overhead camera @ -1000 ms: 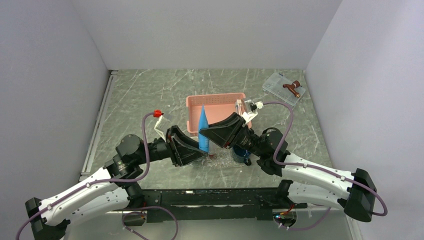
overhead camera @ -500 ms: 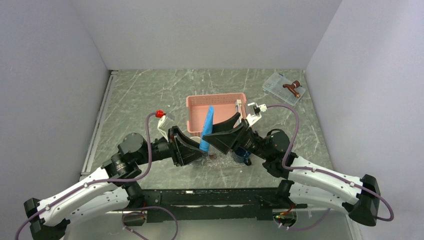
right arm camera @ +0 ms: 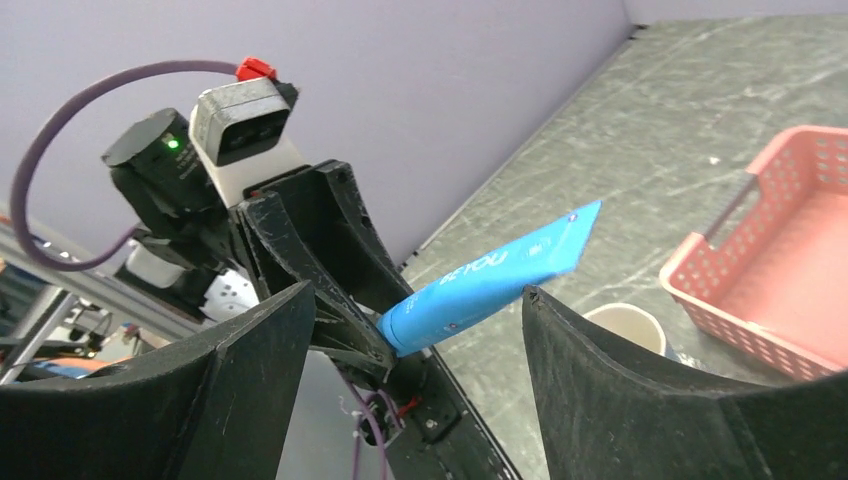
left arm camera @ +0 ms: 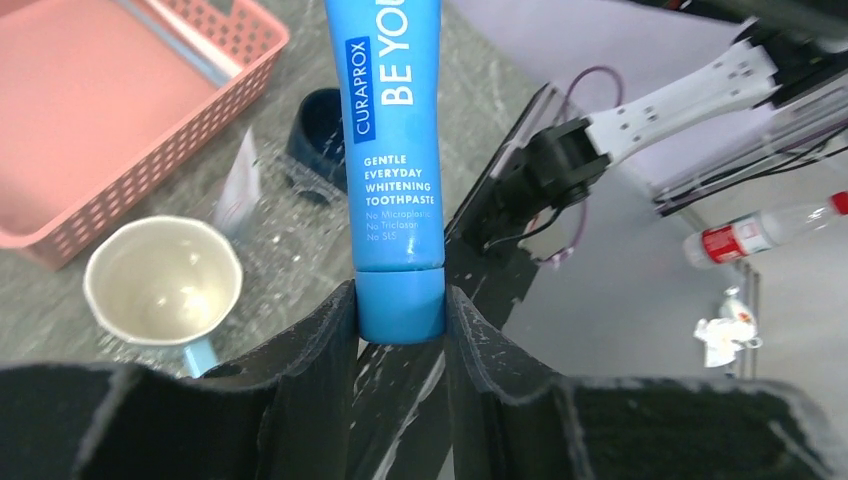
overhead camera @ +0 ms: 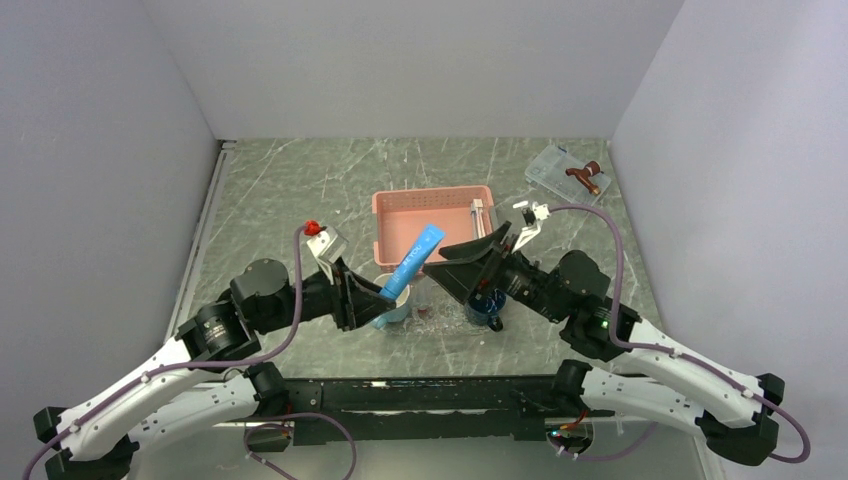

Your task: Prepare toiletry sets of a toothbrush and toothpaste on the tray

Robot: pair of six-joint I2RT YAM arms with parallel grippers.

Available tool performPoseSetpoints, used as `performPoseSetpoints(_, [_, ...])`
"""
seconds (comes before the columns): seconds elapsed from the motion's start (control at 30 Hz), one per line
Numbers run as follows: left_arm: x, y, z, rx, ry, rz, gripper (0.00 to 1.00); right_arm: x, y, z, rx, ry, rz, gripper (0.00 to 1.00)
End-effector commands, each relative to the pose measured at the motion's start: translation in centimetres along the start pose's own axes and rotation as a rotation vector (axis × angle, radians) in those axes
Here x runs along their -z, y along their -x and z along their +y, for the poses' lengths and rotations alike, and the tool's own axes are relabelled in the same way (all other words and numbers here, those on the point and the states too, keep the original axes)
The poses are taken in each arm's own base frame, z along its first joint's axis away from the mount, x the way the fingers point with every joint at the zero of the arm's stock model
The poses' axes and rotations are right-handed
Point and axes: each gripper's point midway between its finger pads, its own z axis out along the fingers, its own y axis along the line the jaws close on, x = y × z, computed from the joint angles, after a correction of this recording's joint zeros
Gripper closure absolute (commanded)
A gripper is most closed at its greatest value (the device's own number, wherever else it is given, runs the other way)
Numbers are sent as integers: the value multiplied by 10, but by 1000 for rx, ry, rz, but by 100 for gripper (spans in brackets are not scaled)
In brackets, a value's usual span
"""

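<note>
My left gripper (overhead camera: 378,296) is shut on the cap end of a blue toothpaste (overhead camera: 413,259) tube, which leans up and to the right over a pale mug (overhead camera: 391,302). The left wrist view shows the cap pinched between both fingers (left arm camera: 400,310), with the toothpaste (left arm camera: 393,150) body rising above them. My right gripper (overhead camera: 462,268) stands open just right of the tube; in its wrist view the toothpaste (right arm camera: 490,278) crosses between its spread jaws, gripped by neither. A whitish toothbrush (overhead camera: 478,212) lies along the right side of the pink basket (overhead camera: 432,205). The clear tray (overhead camera: 441,318) lies between the mugs.
A dark blue mug (overhead camera: 488,306) stands below the right gripper, by the tray. The pale mug (left arm camera: 160,285) is empty. A small clear box (overhead camera: 560,172) with a brown item on it sits at the back right. Grey walls close in on three sides.
The right gripper has opened, let go of the toothpaste and drawn back to the right. The left gripper keeps the tube, which has tipped from nearly upright to leaning right.
</note>
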Motion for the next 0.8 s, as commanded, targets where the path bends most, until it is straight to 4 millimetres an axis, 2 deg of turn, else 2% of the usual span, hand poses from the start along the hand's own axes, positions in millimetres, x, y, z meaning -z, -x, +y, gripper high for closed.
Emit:
performPoseSetpoints(0.0, [11, 4, 7, -83, 52, 17, 100, 6, -2, -16, 29, -94, 21, 22])
performPoseSetpoints(0.13, [11, 1, 6, -96, 36, 22, 100, 1, -12, -22, 11, -121, 62, 22])
performPoseSetpoints(0.33, [21, 3, 10, -132, 64, 21, 100, 6, -11, -34, 11, -200, 69, 22])
performPoseSetpoints(0.77, [45, 19, -2, -165, 36, -55, 100, 19, -27, -34, -94, -194, 108, 23])
